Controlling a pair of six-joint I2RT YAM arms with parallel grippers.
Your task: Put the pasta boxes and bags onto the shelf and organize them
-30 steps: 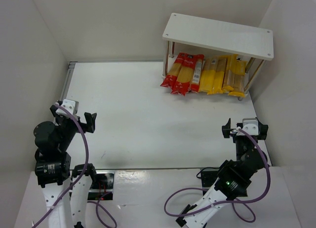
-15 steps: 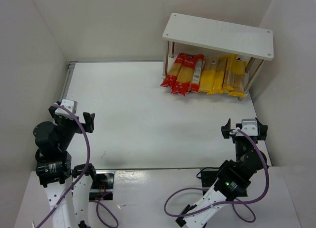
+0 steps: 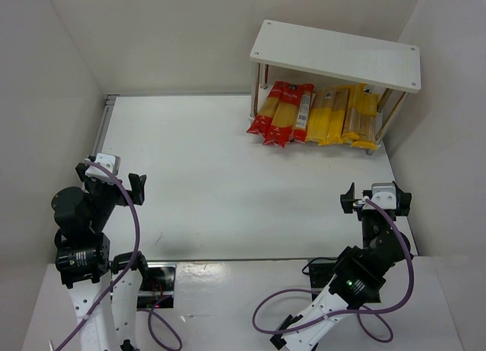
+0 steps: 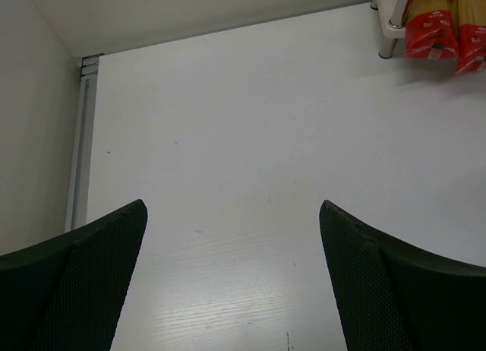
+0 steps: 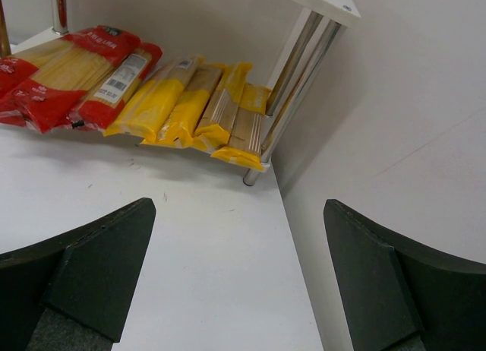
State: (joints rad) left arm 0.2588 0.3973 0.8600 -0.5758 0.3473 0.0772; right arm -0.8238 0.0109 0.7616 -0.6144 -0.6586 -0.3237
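Both arms sit back at the near edge of the desk (image 3: pixel 228 176). The left gripper (image 3: pixel 110 181) has its jaws spread wide with nothing between them, and the right gripper (image 3: pixel 376 198) gapes empty too. The pasta packs (image 3: pixel 315 114) lie side by side under the white top board of the shelf (image 3: pixel 338 55), with red-ended packs (image 3: pixel 281 113) on the left and yellow packs (image 3: pixel 345 115) on the right. That looks sorted by kind, so the job seems done and the arms parked out of the way. Against a second ago, the left gripper has drawn back a touch toward its base, while the right arm and the packs haven't budged.
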